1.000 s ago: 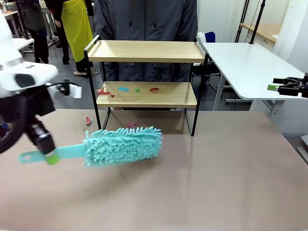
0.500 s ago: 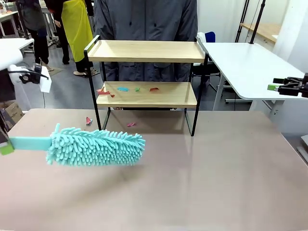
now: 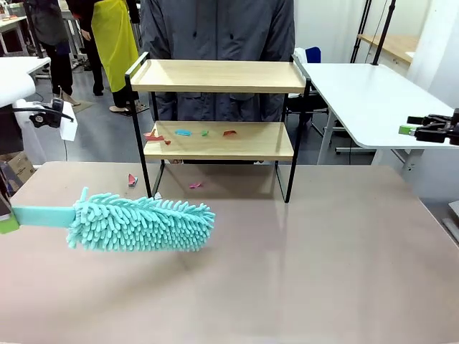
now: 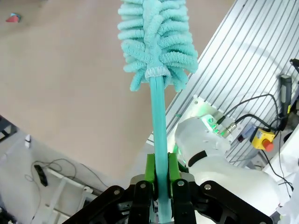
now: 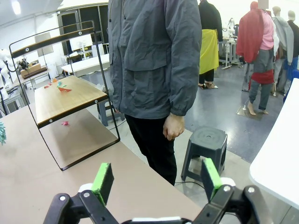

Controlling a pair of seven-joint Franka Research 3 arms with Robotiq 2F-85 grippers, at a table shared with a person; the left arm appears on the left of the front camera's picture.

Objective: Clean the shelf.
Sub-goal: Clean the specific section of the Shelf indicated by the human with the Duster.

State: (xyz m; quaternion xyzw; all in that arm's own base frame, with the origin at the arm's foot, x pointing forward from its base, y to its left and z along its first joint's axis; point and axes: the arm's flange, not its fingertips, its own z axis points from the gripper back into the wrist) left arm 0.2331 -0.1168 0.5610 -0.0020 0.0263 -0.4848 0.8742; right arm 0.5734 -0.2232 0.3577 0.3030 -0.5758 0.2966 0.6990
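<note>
Black left hand (image 4: 161,162), 2 green pads (image 4: 150,169), white arm (image 4: 219,161).

a: where's the shelf (image 3: 219,107)?
b: far middle of the table (image 3: 344,272), a person (image 3: 215,29) standing right behind it.
a: any scraps (image 3: 183,132)?
b: a few on its lower board, left half. two loose bits (image 3: 194,185) lie on the table near its left legs.
a: the duster (image 3: 140,223)?
b: before the shelf, leftward, its handle running left into the left gripper (image 4: 159,165). the right gripper (image 3: 409,130) is far right, well apart, and a side table (image 3: 358,93) stands right of the shelf.
</note>
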